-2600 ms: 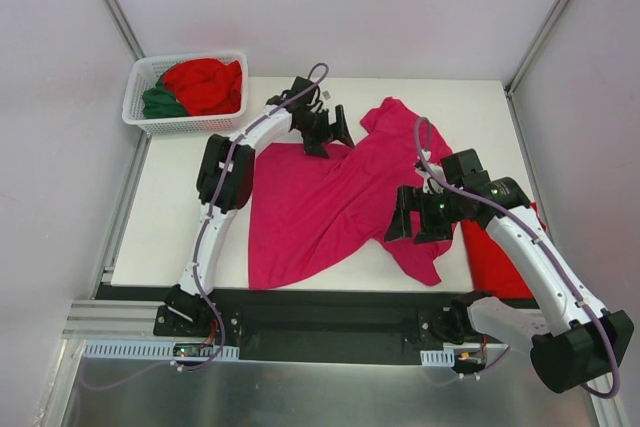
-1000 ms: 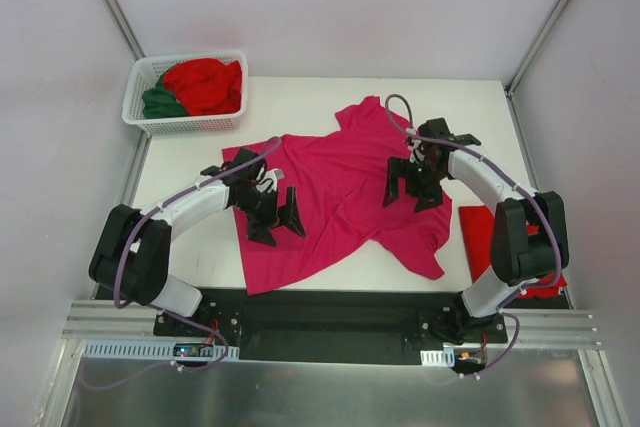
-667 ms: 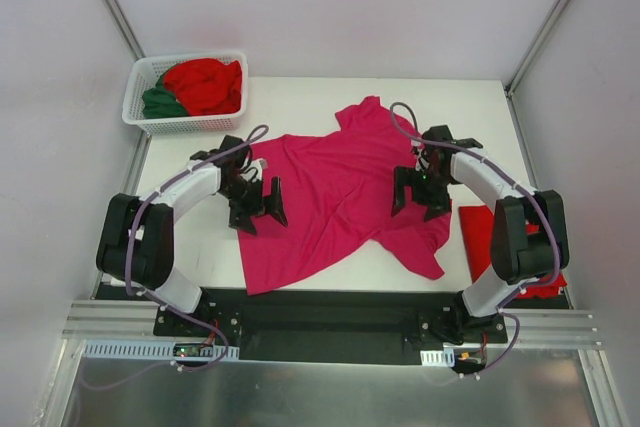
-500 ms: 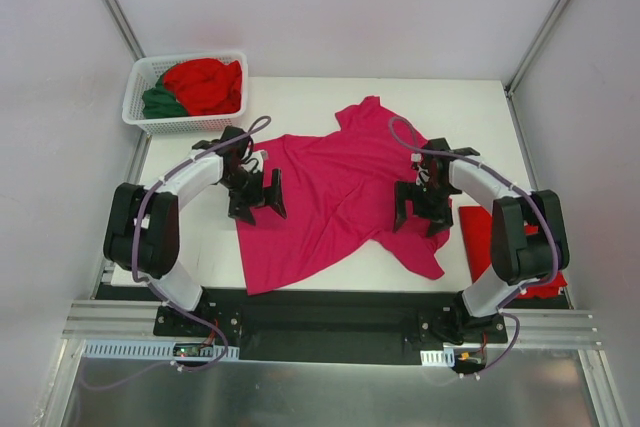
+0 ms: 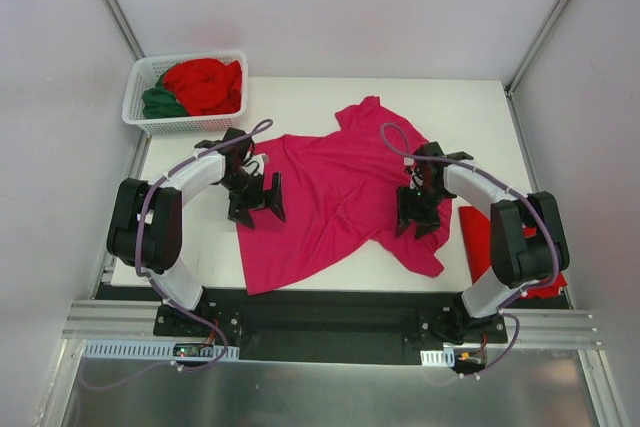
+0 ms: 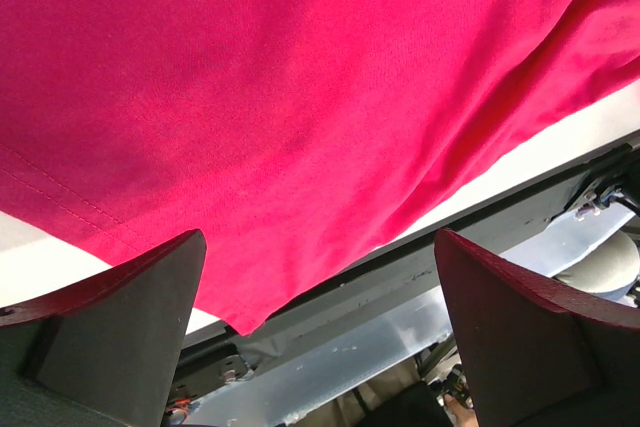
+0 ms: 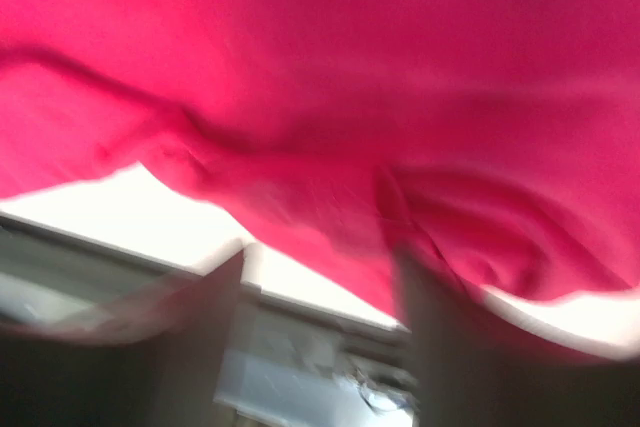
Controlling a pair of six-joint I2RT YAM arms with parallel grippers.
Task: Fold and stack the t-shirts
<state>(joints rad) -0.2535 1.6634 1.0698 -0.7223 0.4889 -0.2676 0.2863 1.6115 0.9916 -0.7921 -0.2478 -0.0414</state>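
1. On my overhead feed, the magenta t-shirt (image 5: 330,187) lies spread open across the middle of the white bench (image 5: 300,107). It is rumpled, one sleeve points toward the far edge, and its hem reaches the near edge.
2. The left fingers (image 5: 272,199) are low over the shirt's left border, where the cloth meets bare bench.
3. My left wrist camera shows them wide apart, one at each lower corner of the picture. Only flat pink cloth and its stitched edge lie between them, and nothing is gripped.
4. The right fingers (image 5: 405,219) sit on the shirt's right side, above the bunched flap that trails toward the near edge.
5. The right wrist picture is blurred. I can make out both fingers with a gap between them, set narrower than the left pair. A raised fold of pink cloth stands just by one of them, but I cannot tell whether any cloth is caught.
6. A folded red t-shirt (image 5: 478,237) lies at the bench's right edge, just beside the right arm.
7. The white basket (image 5: 180,125) stands at the far left corner. It holds crumpled red shirts (image 5: 205,82) and a dark green shirt (image 5: 160,102).
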